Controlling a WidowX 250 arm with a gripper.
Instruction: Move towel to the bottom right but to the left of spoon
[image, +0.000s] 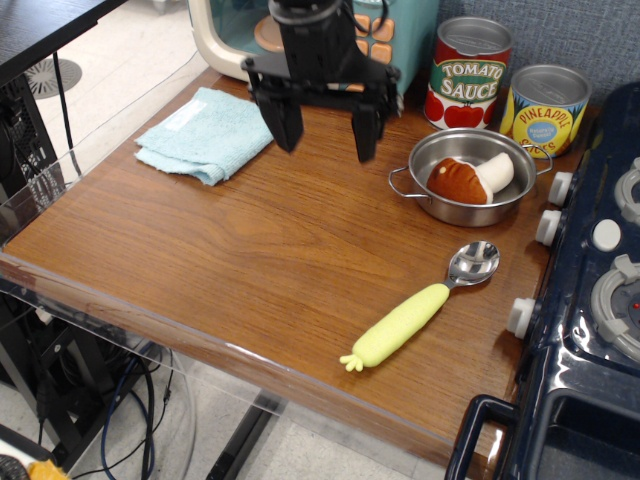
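The light blue towel (208, 134) lies rumpled at the back left of the wooden table. The spoon (420, 308), with a silver bowl and a yellow-green corn handle, lies at the front right. My black gripper (325, 142) hangs open and empty above the table. It is just right of the towel's right edge, with its left finger close to that edge.
A metal pot (468, 182) holding a toy mushroom stands at the right. Behind it are a tomato sauce can (469, 74) and a pineapple can (548, 108). A toy microwave (240, 30) is at the back. A toy stove (600, 280) borders the right edge.
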